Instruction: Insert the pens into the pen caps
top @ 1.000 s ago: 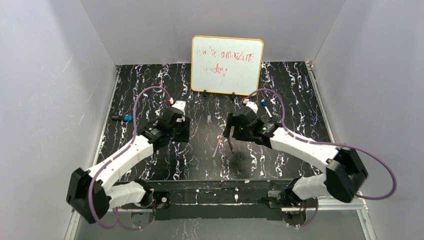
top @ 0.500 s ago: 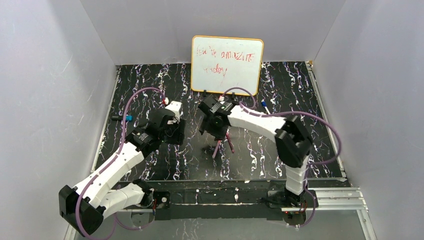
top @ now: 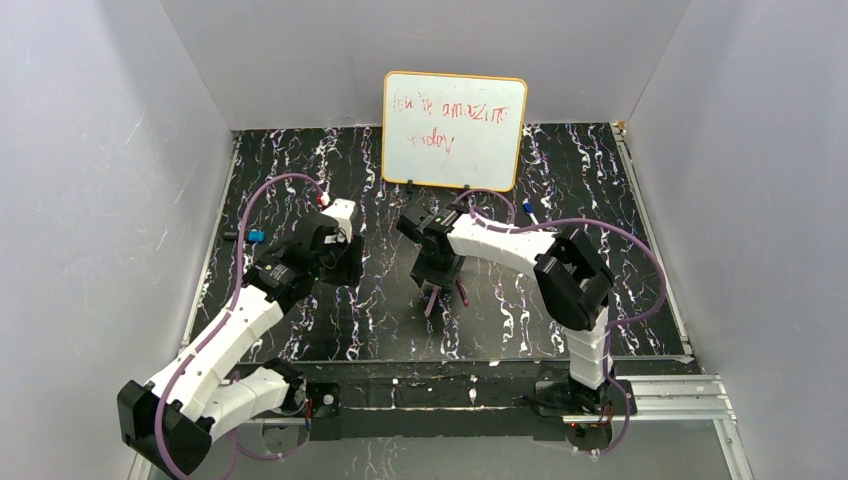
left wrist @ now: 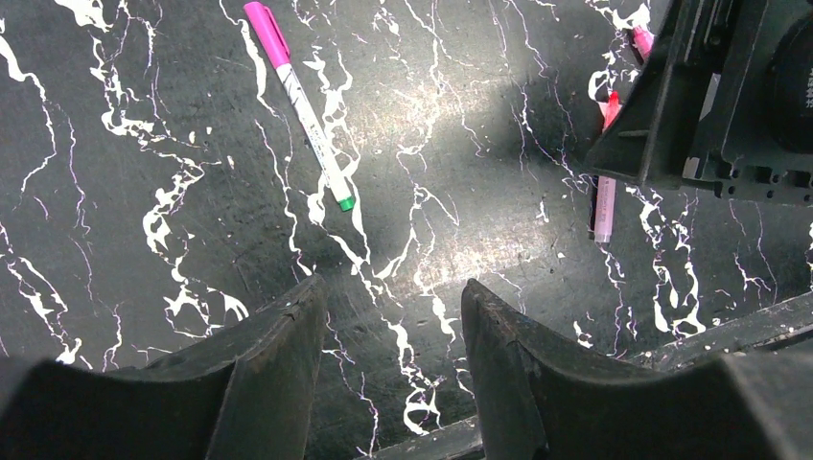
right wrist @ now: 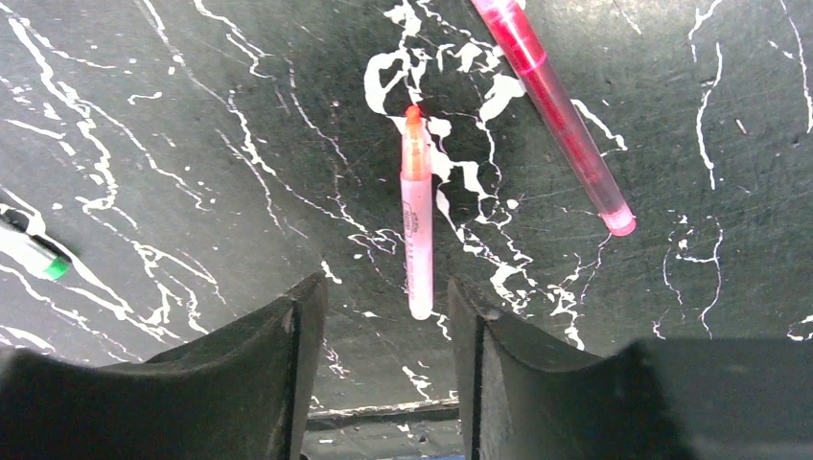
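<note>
Right hand point(right wrist: 383, 283) hangs low over the worktop point(right wrist: 144, 115). Its two matte black, wedge-shaped fingers point(right wrist: 278, 364) stand apart, and the near end of a pale pink pen point(right wrist: 417, 240) lies in the gap, closer to one finger. Neither finger visibly touches it. That pen is slim and round, with a frosted barrel bearing small print and a bare orange-red tip pointing away. Just beside it, slanted and not touching, lies a magenta pen point(right wrist: 561, 110) with a glossy translucent barrel and a rounded butt. The worktop is black with white marble-like veins and has a faint scuffed sheen.

In its own wrist view the left hand point(left wrist: 388, 287) also has its fingers spread, with only bare worktop between them. Ahead of it lies a white pen point(left wrist: 302, 105) with a magenta clipped piece at one end and a small green tip at the other. The same view shows the right hand's blocky black housing above the pale pink pen.

The white pen shows only in the wrist views. Only the overhead view shows the whiteboard point(top: 455, 130), orange-framed with red scribbles, upright at the far edge. Near its right foot is a blue-ended pen point(top: 527, 208), and near the worktop's left edge a blue-and-black piece point(top: 255, 236) too small to identify.
</note>
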Motion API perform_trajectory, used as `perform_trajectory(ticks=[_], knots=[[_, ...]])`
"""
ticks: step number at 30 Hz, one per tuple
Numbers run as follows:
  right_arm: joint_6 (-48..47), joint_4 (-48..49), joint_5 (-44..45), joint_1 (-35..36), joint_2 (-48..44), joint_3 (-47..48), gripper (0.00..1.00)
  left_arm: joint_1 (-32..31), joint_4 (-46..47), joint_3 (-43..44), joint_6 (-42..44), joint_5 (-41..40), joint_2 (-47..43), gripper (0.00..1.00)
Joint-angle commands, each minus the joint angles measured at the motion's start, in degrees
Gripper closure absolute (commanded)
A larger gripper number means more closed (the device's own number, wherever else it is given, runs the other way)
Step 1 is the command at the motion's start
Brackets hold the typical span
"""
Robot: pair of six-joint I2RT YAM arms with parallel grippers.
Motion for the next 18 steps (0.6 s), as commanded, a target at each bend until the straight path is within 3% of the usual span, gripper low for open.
perform_trajectory(ticks=[1, 18], knots=[[0.8, 0.0, 0.8, 0.1, -1.0, -1.2, 0.45, 0.9, -0.8, 1.5, 1.1, 1.6, -0.7, 0.48], [-3.7, 5.3, -1.1, -3.8, 1.7, -3.3, 0.51, 1.8, -1.8, 3.6, 1.7, 2.2, 1.0, 0.48]])
